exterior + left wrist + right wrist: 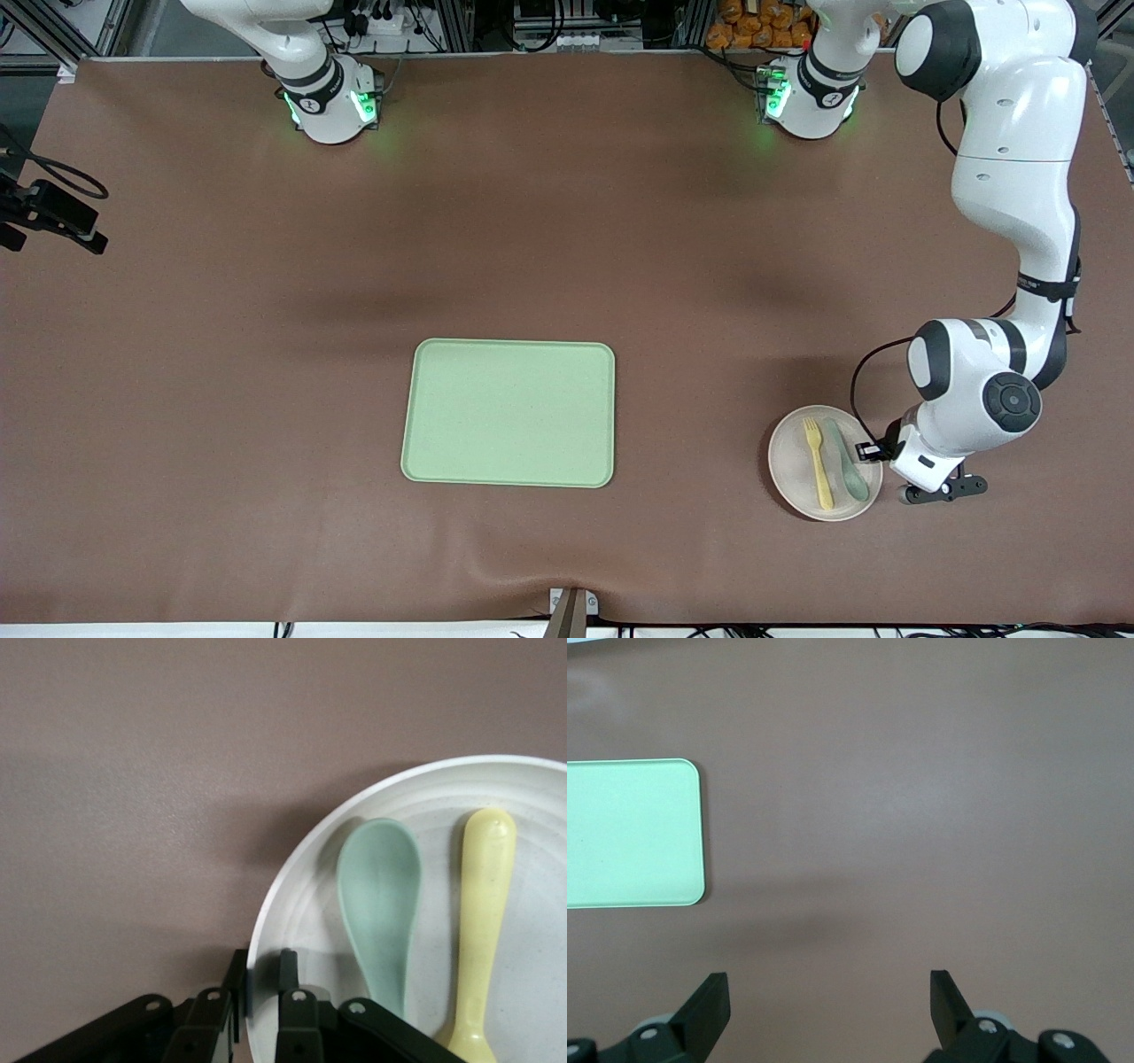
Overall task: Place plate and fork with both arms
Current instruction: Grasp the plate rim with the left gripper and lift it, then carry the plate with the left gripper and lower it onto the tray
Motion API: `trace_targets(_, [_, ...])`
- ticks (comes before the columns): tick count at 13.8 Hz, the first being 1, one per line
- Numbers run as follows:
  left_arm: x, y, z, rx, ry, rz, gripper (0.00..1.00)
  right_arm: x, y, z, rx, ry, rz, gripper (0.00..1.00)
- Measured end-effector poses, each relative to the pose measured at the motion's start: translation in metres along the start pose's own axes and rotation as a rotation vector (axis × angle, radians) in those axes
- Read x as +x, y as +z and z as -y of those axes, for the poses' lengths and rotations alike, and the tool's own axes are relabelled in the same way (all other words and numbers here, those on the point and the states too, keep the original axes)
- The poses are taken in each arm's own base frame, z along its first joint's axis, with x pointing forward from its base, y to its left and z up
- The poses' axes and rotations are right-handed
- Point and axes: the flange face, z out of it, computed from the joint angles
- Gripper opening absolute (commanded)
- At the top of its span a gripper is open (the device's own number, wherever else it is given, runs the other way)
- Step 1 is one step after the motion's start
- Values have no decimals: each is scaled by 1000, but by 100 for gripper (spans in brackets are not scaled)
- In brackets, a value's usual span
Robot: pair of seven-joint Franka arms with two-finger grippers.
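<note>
The pale plate [797, 456] lies on the table near the left arm's end, with the pale-yellow fork [819, 465] and a teal-green spoon [849, 461] side by side on it. My left gripper [873, 452] is down at the plate's rim on the side toward the left arm's end. In the left wrist view the left gripper [261, 979] is closing on the rim of the plate [301, 904], one finger outside and one inside, beside the spoon [381, 904] and fork [483, 921]. My right gripper [828, 992] is open and empty, high over bare table; it shows at the left edge of the front view.
The rectangular light-green tray [509, 413] lies empty near the table's middle, toward the front camera; its corner shows in the right wrist view [629, 833]. The brown table mat runs wide around it. My black right gripper [53, 217] sticks in at the right arm's end.
</note>
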Motion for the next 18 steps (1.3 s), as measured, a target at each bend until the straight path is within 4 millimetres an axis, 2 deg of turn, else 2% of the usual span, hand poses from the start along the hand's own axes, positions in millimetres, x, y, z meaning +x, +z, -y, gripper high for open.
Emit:
trace_targets(6, [6, -20, -4, -9, 73, -7, 0, 5, 9, -1, -1, 2, 16, 100])
trace_targets(8, [4, -28, -24, -39, 101, -5, 0, 4, 9, -2, -2, 3, 16, 100])
trace_targets(12, [-8, -35, -79, -111, 163, 27, 0, 6, 14, -3, -2, 6, 24, 100])
trace_targets(15, [-24, -48, -144, -203, 232, 41, 0, 8, 17, -3, -3, 7, 29, 100])
trace_targets(18, [-36, -74, -205, -308, 269, 31, 0, 10, 21, -3, -3, 7, 34, 100])
